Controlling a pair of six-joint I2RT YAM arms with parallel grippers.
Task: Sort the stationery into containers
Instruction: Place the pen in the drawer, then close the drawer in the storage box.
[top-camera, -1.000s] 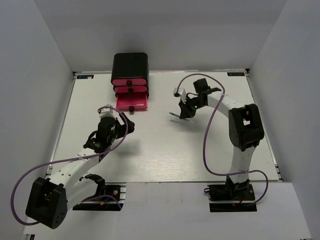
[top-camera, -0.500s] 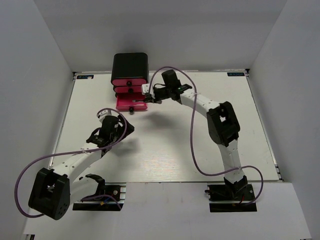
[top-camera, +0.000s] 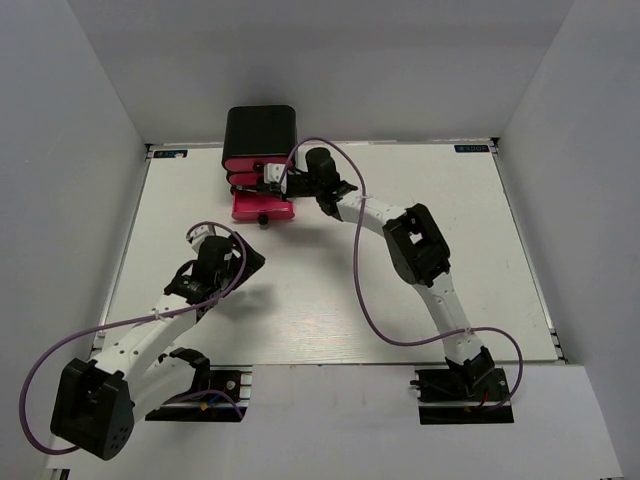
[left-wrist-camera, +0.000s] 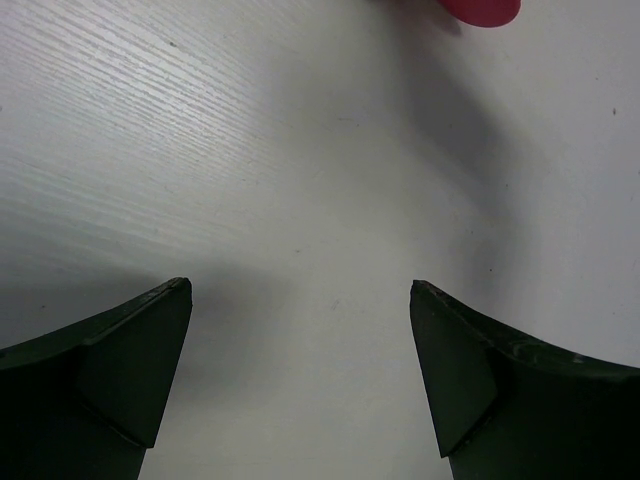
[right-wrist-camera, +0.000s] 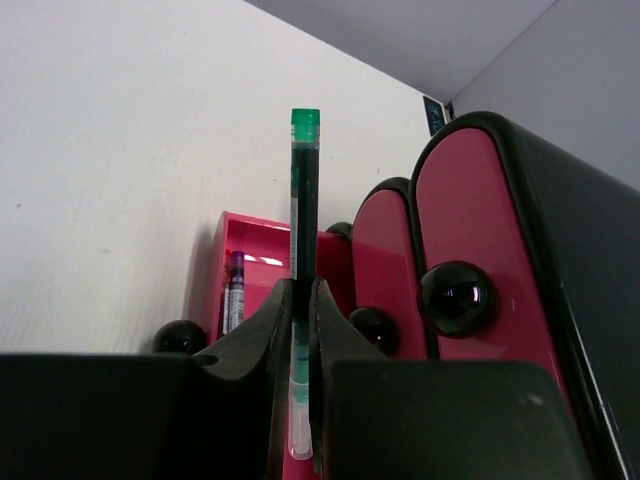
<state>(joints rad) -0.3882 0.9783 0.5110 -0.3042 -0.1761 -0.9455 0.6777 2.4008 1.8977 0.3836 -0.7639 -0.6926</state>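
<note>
Currently held: a thin pen (right-wrist-camera: 303, 200) with a green cap, a dark barrel and a whitish rear end, pinched between the fingers of my right gripper (right-wrist-camera: 302, 288).
Grip: my right jaws are clenched on the barrel near its pale end, so most of the pen sticks out past my fingertips, cap foremost.
Pen's place: off the table, in the air just in front of the drawer fronts of the drawer box (top-camera: 260, 128).
Drawer box: black and rounded, at the far edge of the table (top-camera: 400, 290), with three stacked pink drawers, each with a black knob (right-wrist-camera: 458, 297).
Bottom drawer (top-camera: 264, 207): pulled out well past the two above it.
Inside it: a second pen (right-wrist-camera: 233, 290) with a dark bluish band lies along one wall. My own fingers hide the rest of the drawer floor.
Right gripper from above: it sits beside the drawer fronts, over the back part of the open drawer. The pen is just a thin dark stick in that view.
Left gripper (left-wrist-camera: 300, 290): released, jaws spread wide with nothing between them, low over bare tabletop.
Left gripper's place: on the near side of the open drawer, apart from it.
Pink shape (left-wrist-camera: 485, 8): at the top edge of my left wrist view, probably a corner of the open drawer.
</note>
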